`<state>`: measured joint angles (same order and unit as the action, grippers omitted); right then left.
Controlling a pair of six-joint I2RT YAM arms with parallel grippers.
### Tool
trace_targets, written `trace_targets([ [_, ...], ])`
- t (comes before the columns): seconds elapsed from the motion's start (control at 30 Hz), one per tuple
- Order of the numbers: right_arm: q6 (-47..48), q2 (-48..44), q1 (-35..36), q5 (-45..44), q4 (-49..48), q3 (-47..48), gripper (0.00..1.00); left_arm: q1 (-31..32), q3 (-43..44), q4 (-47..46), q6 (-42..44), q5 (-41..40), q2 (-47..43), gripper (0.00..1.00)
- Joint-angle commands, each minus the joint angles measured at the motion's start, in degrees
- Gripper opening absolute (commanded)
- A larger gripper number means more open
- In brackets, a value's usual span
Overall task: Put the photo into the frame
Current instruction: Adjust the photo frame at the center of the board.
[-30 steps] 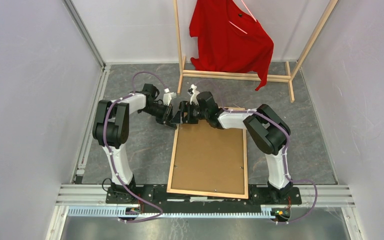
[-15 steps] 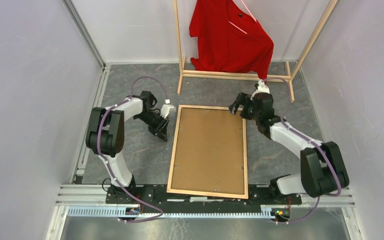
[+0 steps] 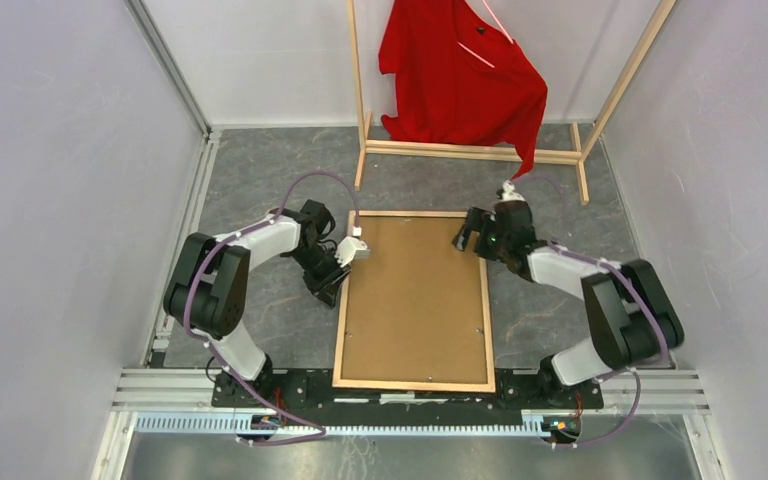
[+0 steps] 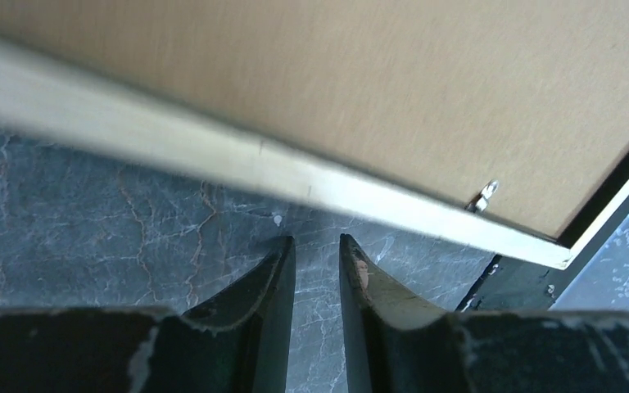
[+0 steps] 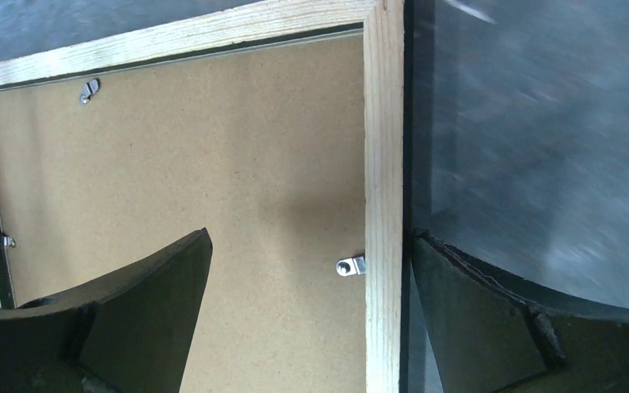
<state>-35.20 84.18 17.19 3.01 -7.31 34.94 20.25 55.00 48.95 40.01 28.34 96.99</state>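
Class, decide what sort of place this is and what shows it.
Probably a robot lab cell: plain panel walls enclose a grey table, with left arm and right arm bolted to an aluminium rail.

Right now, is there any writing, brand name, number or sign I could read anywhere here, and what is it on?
None: no text can be read in any view.
The backing board is plain brown.
The frame shows only bare light wood.
The red shirt has no print on the side that shows.
The metal clips are too small to show any stamp.
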Motion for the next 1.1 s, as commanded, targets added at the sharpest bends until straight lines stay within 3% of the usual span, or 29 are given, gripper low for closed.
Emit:
trace_targets([
  [0.0, 0.41, 6.60, 5.62, 1.04, -1.80, 10.35, 0.98, 0.69, -0.79, -2.26, 1.79, -1.59, 0.07, 0.33],
  [0.47, -0.71, 28.01, 19.24, 6.19, 3.36, 36.95, 0.97, 0.96, -0.51, 1.40, 2.15, -0.52, 0.18, 0.34],
  [0.8, 4.73, 36.62, 20.08, 10.63, 9.76, 52.37, 0.98, 8.33, -0.78, 2.47, 1.43, 2.73, 0.39, 0.41],
  [0.87, 6.66, 34.89, 18.86, 8.27, 12.21, 52.76, 0.98, 9.45, -0.17, 3.75, 2.06, 2.71, 0.65, 0.43],
  [1.07, 6.57, 22.00, 12.11, 2.83, 8.21, 40.05, 0.98, 9.68, 3.38, 14.27, 9.96, 1.54, -3.11, 0.52],
])
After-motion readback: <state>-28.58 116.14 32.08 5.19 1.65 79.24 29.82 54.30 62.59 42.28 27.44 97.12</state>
